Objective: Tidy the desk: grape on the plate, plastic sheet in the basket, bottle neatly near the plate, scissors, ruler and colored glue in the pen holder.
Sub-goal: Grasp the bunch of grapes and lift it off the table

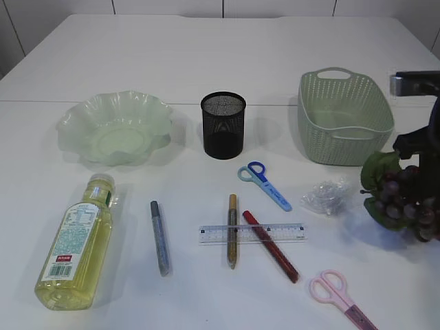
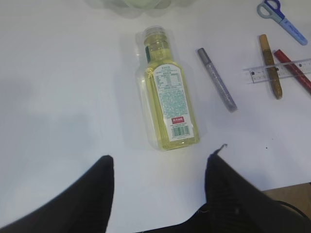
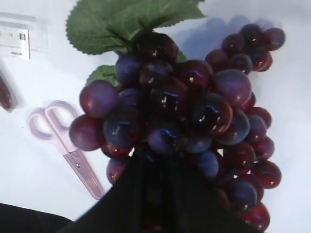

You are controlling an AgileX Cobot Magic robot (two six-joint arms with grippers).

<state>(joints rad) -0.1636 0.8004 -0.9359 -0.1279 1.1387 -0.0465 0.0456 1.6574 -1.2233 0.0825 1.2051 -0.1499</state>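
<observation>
My right gripper (image 3: 158,162) is shut on the bunch of dark purple grapes (image 3: 184,111), its fingers buried among the berries. The bunch (image 1: 402,199) hangs at the table's right edge under the right arm. My left gripper (image 2: 158,165) stands open and empty above the table, just short of the base of the lying yellow bottle (image 2: 167,97). The green wavy plate (image 1: 113,130) sits at back left, the black mesh pen holder (image 1: 223,125) in the middle and the green basket (image 1: 344,117) at back right. A crumpled clear plastic sheet (image 1: 328,196) lies in front of the basket.
Silver (image 1: 159,237), gold (image 1: 232,230) and red (image 1: 270,246) glue pens lie at the front centre. The gold and red ones cross the clear ruler (image 1: 251,233). Blue scissors (image 1: 265,184) lie behind them. Pink scissors (image 1: 340,295) lie at front right, close under the grapes.
</observation>
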